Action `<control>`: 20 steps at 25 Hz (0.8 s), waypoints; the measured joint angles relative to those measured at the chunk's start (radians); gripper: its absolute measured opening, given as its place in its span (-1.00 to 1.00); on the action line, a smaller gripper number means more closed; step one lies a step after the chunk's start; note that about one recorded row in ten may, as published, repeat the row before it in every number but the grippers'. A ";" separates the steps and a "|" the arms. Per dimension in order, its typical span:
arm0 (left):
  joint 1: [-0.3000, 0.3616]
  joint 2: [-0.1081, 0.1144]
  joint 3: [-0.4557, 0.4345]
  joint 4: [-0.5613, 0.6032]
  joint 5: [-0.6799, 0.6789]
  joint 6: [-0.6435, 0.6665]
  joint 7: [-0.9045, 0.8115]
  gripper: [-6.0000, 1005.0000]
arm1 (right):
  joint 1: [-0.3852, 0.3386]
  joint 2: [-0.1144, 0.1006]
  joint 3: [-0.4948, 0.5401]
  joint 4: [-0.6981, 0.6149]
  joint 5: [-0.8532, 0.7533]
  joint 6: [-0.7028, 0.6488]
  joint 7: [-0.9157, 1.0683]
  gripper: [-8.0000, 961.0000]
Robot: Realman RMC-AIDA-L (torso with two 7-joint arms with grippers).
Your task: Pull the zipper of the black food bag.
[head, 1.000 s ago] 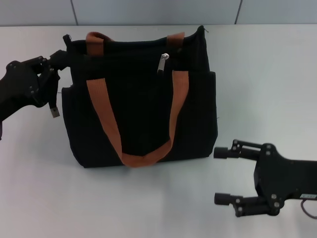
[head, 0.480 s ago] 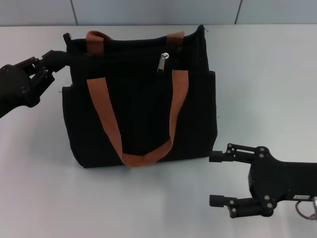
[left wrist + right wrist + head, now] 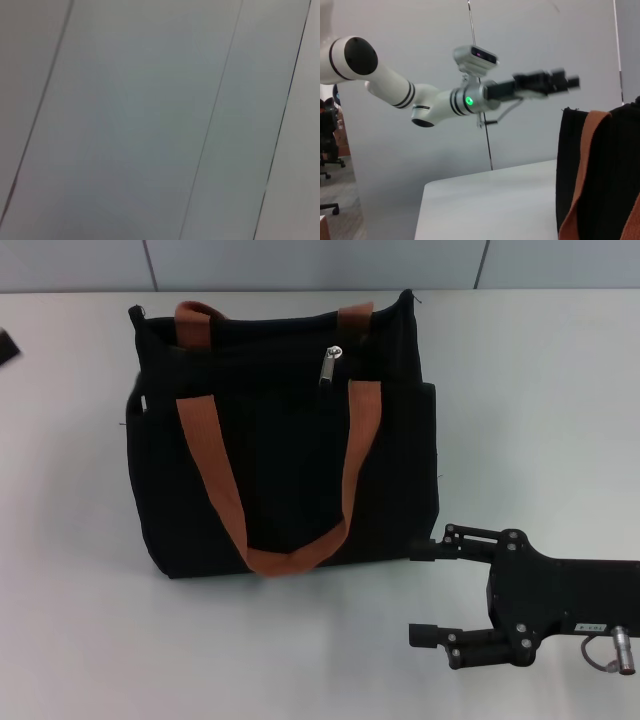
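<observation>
The black food bag (image 3: 285, 455) lies on the white table (image 3: 530, 390), with two orange-brown handles across its front. The silver zipper pull (image 3: 328, 366) hangs at the middle of the bag's upper edge, and nothing touches it. My right gripper (image 3: 420, 592) is open and empty, just beyond the bag's near right corner. My left gripper (image 3: 4, 346) shows only as a dark bit at the left edge of the head view. In the right wrist view, the left gripper (image 3: 542, 83) is raised in the air, away from the bag (image 3: 615, 165).
The table stretches bare to the right of and in front of the bag. A grey panelled wall (image 3: 320, 262) runs behind the table. The left wrist view shows only wall panels (image 3: 150, 120). The left arm's white links (image 3: 405, 90) reach in above the table.
My left gripper has pulled away from the bag's upper left corner, up and left, almost out of the head view. My right gripper has moved left, closer to the bag's near right corner.
</observation>
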 joint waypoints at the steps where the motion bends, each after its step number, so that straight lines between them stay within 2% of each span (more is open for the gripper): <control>1: 0.010 0.012 -0.079 -0.003 -0.038 0.054 -0.035 -0.14 | 0.000 0.000 0.000 0.000 0.000 0.000 0.000 0.70; 2: 0.010 0.012 -0.079 -0.003 -0.038 0.054 -0.035 -0.04 | 0.002 0.000 0.000 0.001 0.002 0.003 0.000 0.70; 3: 0.009 -0.004 -0.122 -0.003 -0.042 0.112 -0.022 0.05 | 0.003 0.001 -0.001 0.003 0.003 0.003 0.000 0.70; 4: 0.009 -0.004 -0.122 -0.003 -0.042 0.112 -0.022 0.14 | 0.006 0.001 -0.001 0.006 0.003 0.004 0.000 0.70; 5: 0.005 -0.017 -0.126 -0.003 -0.040 0.164 -0.001 0.24 | 0.008 0.002 0.000 0.009 0.004 0.004 -0.001 0.70; 6: -0.003 -0.035 -0.096 -0.002 -0.027 0.228 0.049 0.33 | 0.009 0.002 0.000 0.013 0.004 0.005 -0.001 0.70; 9: -0.004 -0.045 -0.047 -0.002 -0.019 0.255 0.093 0.47 | 0.010 0.002 0.000 0.015 0.005 0.004 -0.005 0.70; 10: -0.003 -0.056 0.030 -0.001 -0.014 0.272 0.152 0.52 | 0.010 0.001 0.000 0.015 0.005 0.002 -0.010 0.70; 11: 0.002 -0.070 0.154 -0.001 -0.009 0.276 0.224 0.57 | 0.010 0.001 0.000 0.015 0.005 -0.001 -0.012 0.70; 12: 0.004 -0.075 0.197 -0.001 -0.007 0.273 0.242 0.61 | 0.010 0.001 0.000 0.015 0.005 -0.006 -0.016 0.70; 14: 0.008 -0.090 0.296 -0.001 0.021 0.257 0.272 0.61 | 0.010 0.001 0.000 0.020 0.004 -0.010 -0.018 0.70; 15: 0.008 -0.090 0.296 -0.001 0.021 0.257 0.272 0.61 | 0.011 0.001 0.000 0.026 0.002 -0.010 -0.021 0.70; 17: 0.010 -0.107 0.312 -0.004 0.109 0.226 0.292 0.61 | 0.014 0.001 -0.001 0.042 -0.001 -0.005 -0.034 0.70; 20: 0.010 -0.119 0.309 -0.010 0.186 0.173 0.308 0.61 | 0.026 0.001 -0.002 0.084 -0.001 0.003 -0.073 0.70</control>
